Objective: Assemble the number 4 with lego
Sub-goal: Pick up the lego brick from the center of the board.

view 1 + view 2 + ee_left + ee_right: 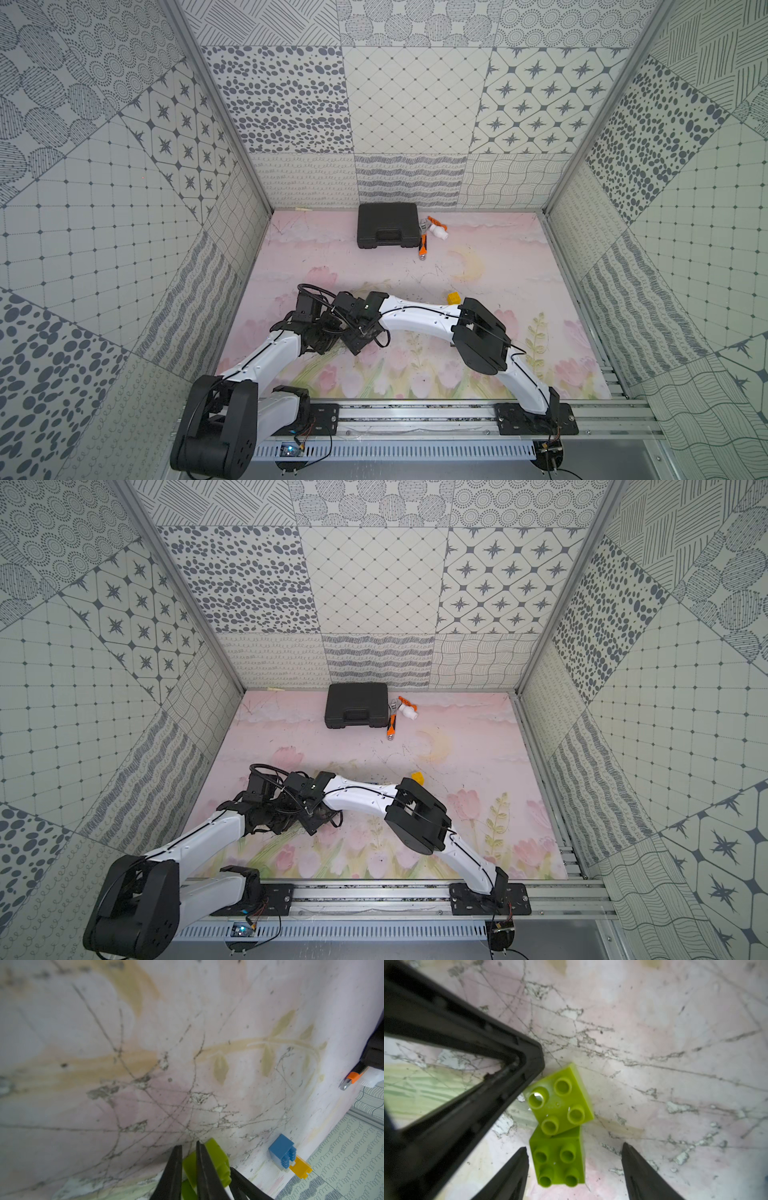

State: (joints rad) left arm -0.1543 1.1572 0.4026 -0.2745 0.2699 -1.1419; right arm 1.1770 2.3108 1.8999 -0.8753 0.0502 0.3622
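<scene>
Work mid-table, well clear of the black case (pixel 387 225) by the far edge. Two green bricks (pixel 558 1147) lie touching, corner to side. Your right gripper (pixel 574 1169) straddles the nearer brick, jaws apart, nothing gripped. Centre it, then close. The left gripper (pixel 188 1159), nearly shut, steadies the other brick.

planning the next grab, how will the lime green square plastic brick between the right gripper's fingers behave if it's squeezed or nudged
The lime green square plastic brick looks rigid, so it should not deform. Its smooth side walls may slip in the right gripper, whose jaws stand open. It sits flat, studs up, so a nudge would likely slide it, pushing the second green brick that overlaps it.
</scene>
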